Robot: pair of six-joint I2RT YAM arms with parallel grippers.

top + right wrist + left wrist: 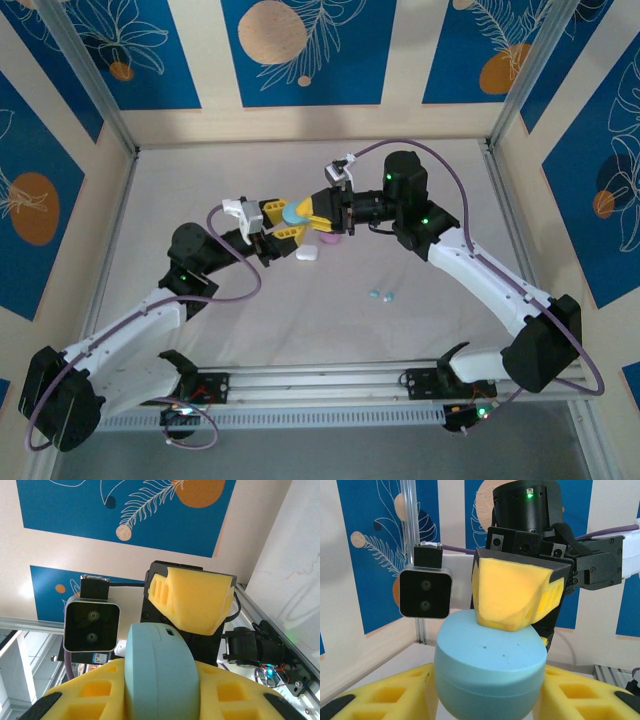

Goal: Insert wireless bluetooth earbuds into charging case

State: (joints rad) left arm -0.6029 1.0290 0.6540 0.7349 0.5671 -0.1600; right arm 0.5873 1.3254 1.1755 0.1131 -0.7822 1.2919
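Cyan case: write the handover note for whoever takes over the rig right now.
Grippers: the left gripper is part open around the cyan case, which is held off the table. The right gripper is shut on the same case from the opposite side.
Things: two cyan earbuds lie loose on the table, nearer the right arm. The white case and pink case sit below the grippers.
Done: cyan case picked up, though its lid looks shut.
Left: open it and seat both cyan earbuds.

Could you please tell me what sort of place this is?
Probably a robotics lab test cell: a white tabletop, enclosed by silver aluminium frame rails and blue-and-cream leaf-print wall panels, with two black-and-white robot arms mounted.
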